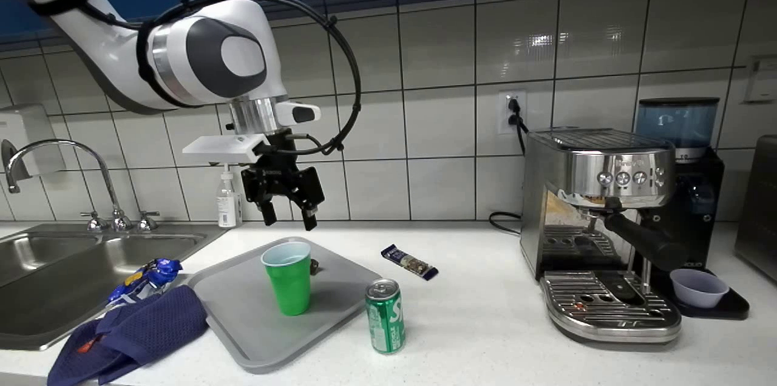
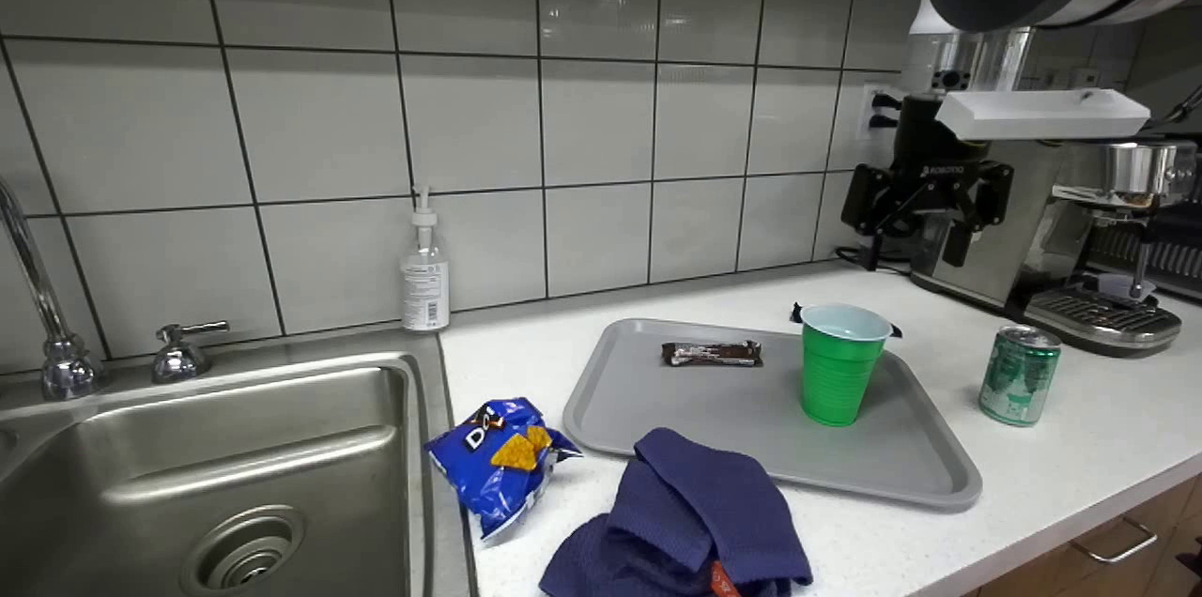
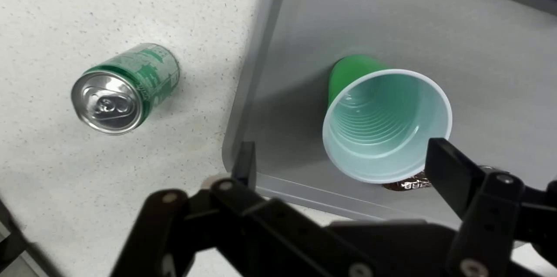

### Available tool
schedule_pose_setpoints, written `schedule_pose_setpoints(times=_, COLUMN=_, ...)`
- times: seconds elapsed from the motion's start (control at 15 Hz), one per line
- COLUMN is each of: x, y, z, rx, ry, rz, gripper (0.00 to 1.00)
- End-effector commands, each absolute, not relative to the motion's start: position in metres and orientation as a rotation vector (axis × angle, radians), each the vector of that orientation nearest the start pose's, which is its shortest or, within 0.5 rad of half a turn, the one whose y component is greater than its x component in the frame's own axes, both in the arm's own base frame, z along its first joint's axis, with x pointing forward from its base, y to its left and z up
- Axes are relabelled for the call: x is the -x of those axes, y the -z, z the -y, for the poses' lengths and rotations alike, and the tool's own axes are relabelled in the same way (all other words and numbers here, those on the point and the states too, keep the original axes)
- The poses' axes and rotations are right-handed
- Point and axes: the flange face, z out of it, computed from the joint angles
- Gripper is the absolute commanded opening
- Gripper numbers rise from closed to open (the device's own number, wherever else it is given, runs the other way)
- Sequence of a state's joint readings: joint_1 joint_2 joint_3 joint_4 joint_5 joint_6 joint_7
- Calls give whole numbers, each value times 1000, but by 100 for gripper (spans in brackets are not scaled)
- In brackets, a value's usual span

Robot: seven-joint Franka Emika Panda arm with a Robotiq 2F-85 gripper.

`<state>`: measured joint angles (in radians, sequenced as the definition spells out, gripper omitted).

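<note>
My pincer [image 1: 289, 220] is spread n empty, up above the green cup's [image 1: 291, 286] height. Lining-up stage imo; next move prob needs centring b4 lowering.

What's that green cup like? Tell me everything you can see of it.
The green cup looks like thin plastic: green outside, pale inside, with a round rim and ribbed walls. It stands upright, mouth up, on the gray tray and looks empty. Only the tray touches it; the open gripper hangs higher up, apart from it.
</note>
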<state>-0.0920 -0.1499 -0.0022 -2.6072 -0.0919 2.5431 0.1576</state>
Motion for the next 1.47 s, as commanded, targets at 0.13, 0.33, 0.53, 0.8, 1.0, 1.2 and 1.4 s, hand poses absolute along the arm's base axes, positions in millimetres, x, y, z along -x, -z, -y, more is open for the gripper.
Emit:
schedule_pose_setpoints(times=0.13, x=-458, y=-287, z=31, rx=3223, ry=122, rz=-322, gripper=100)
schedule_pose_setpoints(times=0.33, x=-463, y=-271, z=27, rx=3235, ry=77, rz=-326, gripper=100)
schedule_pose_setpoints(times=0.53, x=-469, y=-259, z=21, rx=3243, ry=36, rz=-321, gripper=100)
schedule_pose_setpoints(times=0.8, x=-477, y=-247, z=22, rx=3249, ry=8, rz=-344, gripper=100)
schedule_pose_setpoints(times=1.0, x=-481, y=-242, z=27, rx=3255, ry=-4, rz=-360, gripper=100)
schedule_pose_setpoints(times=1.2, x=-483, y=-238, z=32, rx=3262, ry=-13, rz=-366, gripper=100)
schedule_pose_setpoints(times=1.4, x=-484, y=-235, z=34, rx=3269, ry=-20, rz=-366, gripper=100)
